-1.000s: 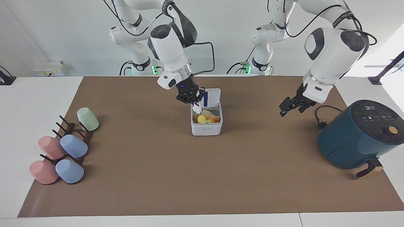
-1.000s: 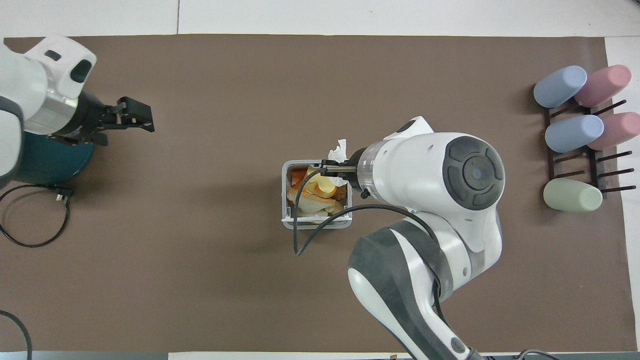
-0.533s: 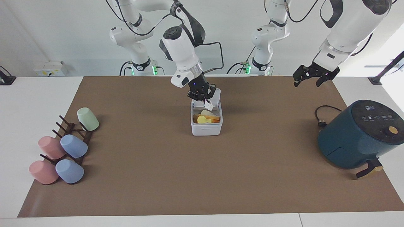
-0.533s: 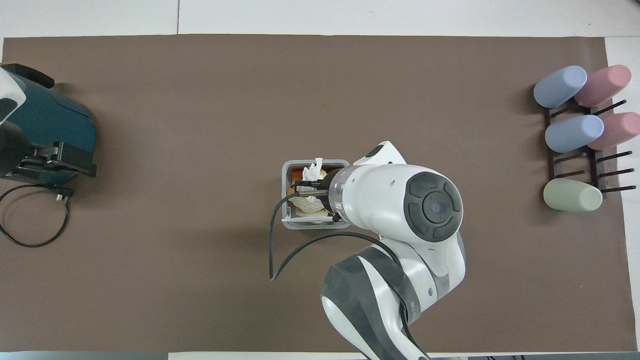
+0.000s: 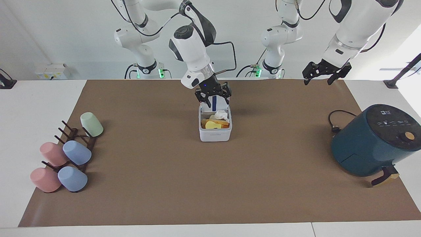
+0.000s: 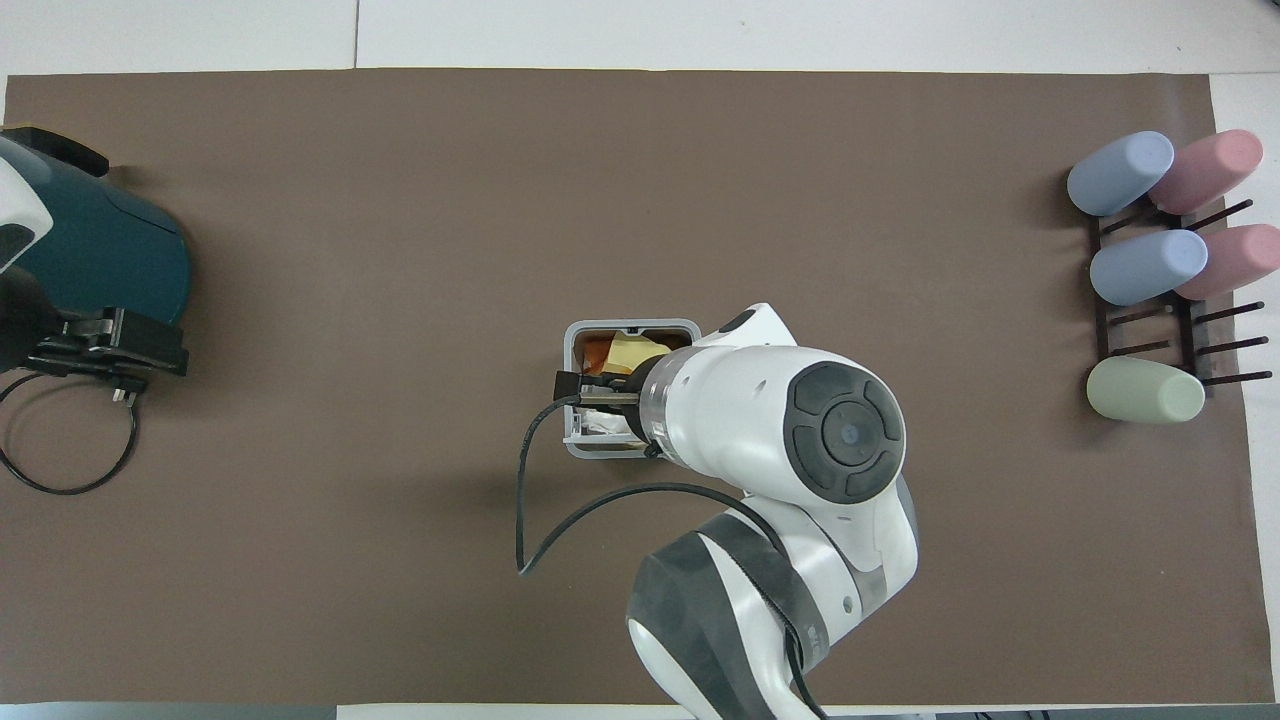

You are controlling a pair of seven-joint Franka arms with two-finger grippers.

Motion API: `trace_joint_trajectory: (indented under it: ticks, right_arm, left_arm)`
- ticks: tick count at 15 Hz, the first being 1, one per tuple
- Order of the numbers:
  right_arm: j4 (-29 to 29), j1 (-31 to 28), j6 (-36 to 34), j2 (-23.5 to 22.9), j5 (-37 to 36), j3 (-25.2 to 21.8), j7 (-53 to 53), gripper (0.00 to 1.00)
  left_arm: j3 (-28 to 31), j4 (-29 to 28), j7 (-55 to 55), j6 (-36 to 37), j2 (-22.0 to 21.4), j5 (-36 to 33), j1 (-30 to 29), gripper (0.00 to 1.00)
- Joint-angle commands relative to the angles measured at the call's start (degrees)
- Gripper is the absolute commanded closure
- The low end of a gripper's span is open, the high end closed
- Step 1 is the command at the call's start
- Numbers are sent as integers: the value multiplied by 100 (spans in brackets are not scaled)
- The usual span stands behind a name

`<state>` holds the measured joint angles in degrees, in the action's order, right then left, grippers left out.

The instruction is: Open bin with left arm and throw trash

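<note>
Bin (image 5: pixel 215 131) sits mid-bench, lid (image 5: pixel 217 100) up on the robot-side edge. All three trash bits look to be in: paper wad (image 5: pixel 221 114), yellow wedge (image 5: pixel 212 124), bread lump (image 5: pixel 220 122) partly hidden.

Our right gripper (image 5: pixel 213 93) hangs over the bin's robot-side rim, in front of the raised lid, fingers (image 5: pixel 203 97) spread, holding nothing. In the facing view the wad lies at about 5 o'clock from those fingers, down inside the bin.

Left gripper (image 5: pixel 324 72) waits high over the bench edge at the air fryer (image 5: pixel 375 140) end, at about 2 o'clock from the bin in that view; fingers apart, empty.

We judge the throw done. Right arm is nearer to the lid.
</note>
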<state>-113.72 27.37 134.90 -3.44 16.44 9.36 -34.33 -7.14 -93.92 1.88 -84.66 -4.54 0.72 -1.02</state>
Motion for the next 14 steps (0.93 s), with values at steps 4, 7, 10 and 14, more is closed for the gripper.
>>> trace_joint_trajectory:
  ticks: [4, 7, 10, 14]
  right_arm:
    - [122, -565, -999, 466, -832, -31, 93, 0]
    - [131, -1127, -1413, 678, -1099, -39, 487, 0]
    - [253, -1698, -1694, 722, -1125, -39, 1119, 0]
    - [438, -2419, -2063, 722, -1397, -39, 2059, 0]
  left_arm:
    - [881, 875, 93, 521, 471, -125, 805, 0]
    - [828, 640, 67, 311, 375, -107, 805, 0]
    - [653, 524, 23, 187, 340, -107, 630, 0]
    - [441, 410, 93, 73, 305, -99, 453, 0]
